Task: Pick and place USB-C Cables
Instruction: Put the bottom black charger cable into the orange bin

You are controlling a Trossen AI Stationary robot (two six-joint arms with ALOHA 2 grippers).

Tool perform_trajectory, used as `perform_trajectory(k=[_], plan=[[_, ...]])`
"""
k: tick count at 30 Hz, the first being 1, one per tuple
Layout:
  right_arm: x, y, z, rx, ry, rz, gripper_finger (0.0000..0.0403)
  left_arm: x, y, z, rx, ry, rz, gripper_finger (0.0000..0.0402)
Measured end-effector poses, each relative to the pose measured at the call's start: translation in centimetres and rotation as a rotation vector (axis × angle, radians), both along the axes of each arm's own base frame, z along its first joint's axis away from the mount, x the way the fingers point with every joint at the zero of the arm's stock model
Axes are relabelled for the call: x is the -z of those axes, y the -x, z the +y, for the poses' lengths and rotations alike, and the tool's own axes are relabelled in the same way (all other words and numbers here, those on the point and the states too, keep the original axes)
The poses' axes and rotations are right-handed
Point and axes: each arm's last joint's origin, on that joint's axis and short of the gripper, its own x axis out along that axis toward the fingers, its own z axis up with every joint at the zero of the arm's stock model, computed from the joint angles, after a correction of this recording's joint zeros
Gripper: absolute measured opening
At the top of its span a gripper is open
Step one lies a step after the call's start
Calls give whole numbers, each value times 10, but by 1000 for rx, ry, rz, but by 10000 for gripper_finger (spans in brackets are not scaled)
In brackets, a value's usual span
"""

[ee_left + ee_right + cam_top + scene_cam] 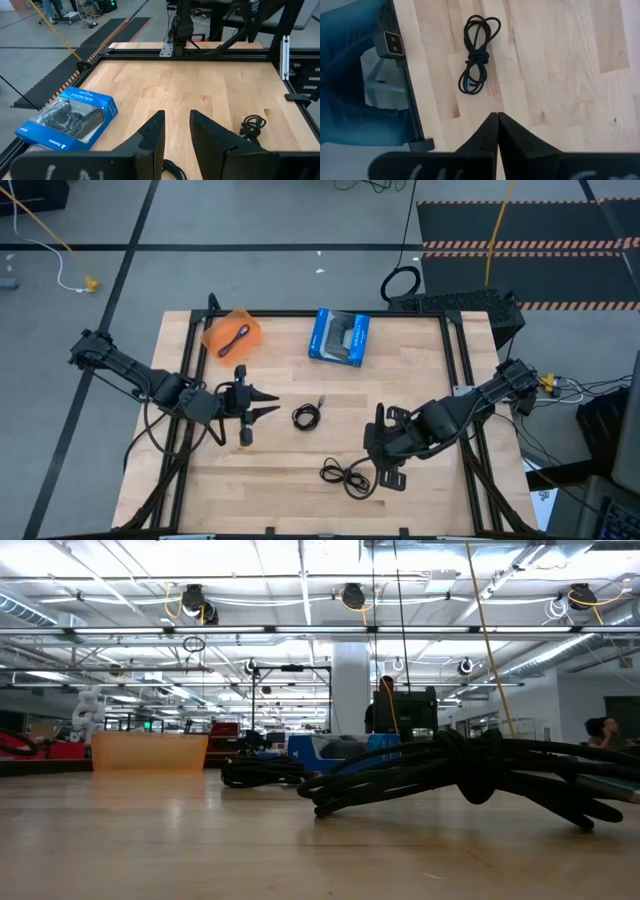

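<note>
A black coiled USB-C cable (305, 417) lies mid-table, and its edge shows just below my left gripper (175, 127) in the left wrist view. That gripper (268, 406) is open, points toward the table's right, and stops short of the cable. A second black cable (345, 475) (477, 55) (252, 125) lies near the table's near edge. My right gripper (496, 120) (372, 460) is shut and hovers just right of it, aimed at it. The blue-purple cable (238, 338) lies inside the orange bin (232, 333).
A blue box (340, 337) (67, 120) lies at the far middle of the table, right of the orange bin. A black frame rail (405, 75) runs along the near edge, and a person's leg in jeans (350, 75) stands just beyond it. Bare wood lies between the cables.
</note>
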Motion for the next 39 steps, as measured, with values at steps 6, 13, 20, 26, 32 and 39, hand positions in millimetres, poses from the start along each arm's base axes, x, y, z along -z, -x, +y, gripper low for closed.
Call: perform_trajectory(k=[6,13,20,26,32,39], plan=[[0,-1,0,-4,4,-13,0,0,0,0,0,0,0,92],[7,-8,6,-6,7,-11,0,0,0,0,0,0,0,92],[37,-30,19,-14,13,58,1,0,0,0,0,-1,2,92],[64,-46,35,-28,30,90,19,0,0,0,0,-1,2,92],[83,-58,50,-20,13,71,47,0,0,0,0,-1,2,92],[108,-66,62,-36,36,102,75,0,0,0,0,-2,3,92]])
